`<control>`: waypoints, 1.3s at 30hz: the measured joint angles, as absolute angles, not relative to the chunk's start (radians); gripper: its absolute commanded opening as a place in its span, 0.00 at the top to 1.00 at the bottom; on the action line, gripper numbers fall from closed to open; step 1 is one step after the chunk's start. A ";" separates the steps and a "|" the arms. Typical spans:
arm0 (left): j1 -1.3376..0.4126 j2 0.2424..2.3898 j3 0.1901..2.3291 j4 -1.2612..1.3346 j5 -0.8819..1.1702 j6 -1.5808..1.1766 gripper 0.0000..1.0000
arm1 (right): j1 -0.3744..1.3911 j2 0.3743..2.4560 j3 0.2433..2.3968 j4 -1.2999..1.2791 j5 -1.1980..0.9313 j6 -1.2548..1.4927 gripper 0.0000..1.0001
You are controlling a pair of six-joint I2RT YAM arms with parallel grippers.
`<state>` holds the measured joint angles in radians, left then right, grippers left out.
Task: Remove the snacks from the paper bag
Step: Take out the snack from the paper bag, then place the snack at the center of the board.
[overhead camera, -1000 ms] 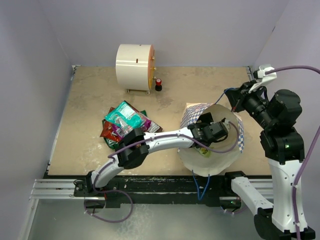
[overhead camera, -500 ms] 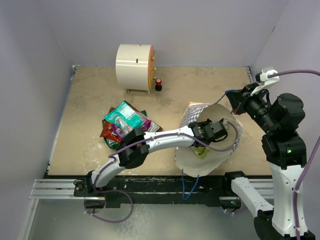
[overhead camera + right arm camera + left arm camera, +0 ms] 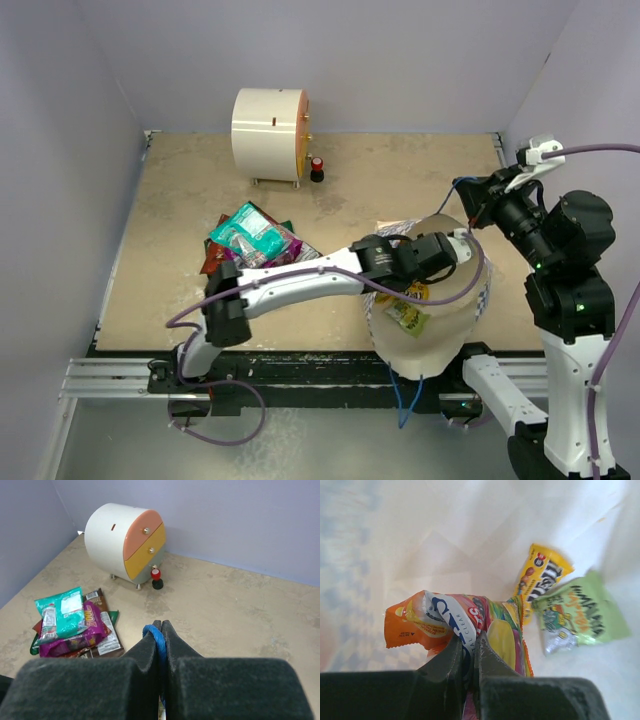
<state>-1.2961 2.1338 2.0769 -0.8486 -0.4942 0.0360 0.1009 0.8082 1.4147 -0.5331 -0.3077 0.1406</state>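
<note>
The paper bag [image 3: 440,335] hangs open at the right, white inside and checkered outside [image 3: 487,285]. My right gripper [image 3: 472,203] is shut on its blue cord handle [image 3: 155,636] and holds it up; in the right wrist view the fingers [image 3: 161,628] pinch the cord. My left gripper [image 3: 432,260] reaches inside the bag and, in its wrist view [image 3: 472,642], is shut on an orange multicoloured packet [image 3: 465,617]. A yellow packet [image 3: 542,575] and a green packet [image 3: 577,612] lie deeper in the bag. A pile of snacks [image 3: 250,248] lies on the table to the left.
A white cylindrical drum [image 3: 270,135] with orange and yellow drawer fronts [image 3: 142,542] stands at the back, with a small red-topped object [image 3: 317,168] beside it. Walls close the table on the left, back and right.
The bag swayed left, then back right and toward the near edge. My left arm's elbow swung left and its gripper shifted inside the bag. The right gripper kept hold of the cord.
</note>
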 measured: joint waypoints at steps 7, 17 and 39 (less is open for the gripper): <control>-1.297 1.814 1.943 -0.784 -0.313 -0.017 1.00 | 0.101 0.824 1.402 -0.499 -0.308 0.141 1.00; -1.296 1.464 1.726 -0.638 0.018 -0.053 1.00 | 0.101 0.879 1.385 -0.440 -0.325 0.139 1.00; -0.694 1.162 1.594 -0.822 -0.501 -0.432 1.00 | 0.103 0.914 1.377 -0.416 -0.335 0.124 1.00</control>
